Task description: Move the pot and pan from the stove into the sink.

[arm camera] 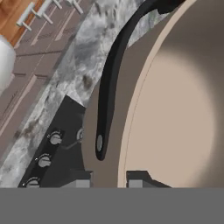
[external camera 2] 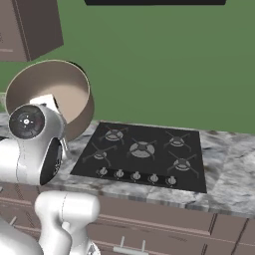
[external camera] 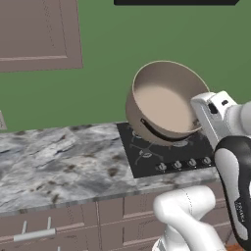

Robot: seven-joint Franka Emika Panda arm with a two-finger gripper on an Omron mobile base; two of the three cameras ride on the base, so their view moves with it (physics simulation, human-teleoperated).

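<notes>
So the tan pot [external camera: 164, 100], pale inside with 2 dark curved handles [arm camera: 111, 83], hangs tilted above the stove [external camera 2: 144, 154]; gripper [arm camera: 108, 180] pinched narrow on its rim.

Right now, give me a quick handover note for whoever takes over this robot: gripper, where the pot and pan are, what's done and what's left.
Gripper: shut on the pot's rim, one finger inside the wall, one outside.
Pot: lifted off the stove and tilted, its opening tipped toward the left base camera; hanging above the stove's left end, near the grey counter.
Pan: I can't place it from these views; all five burners look bare in the right base view.
Sink: I can't place it either.
Done: pot picked up.
Left: carry the pot to the sink and set it in, then find the pan and confirm it is in the sink too.
</notes>
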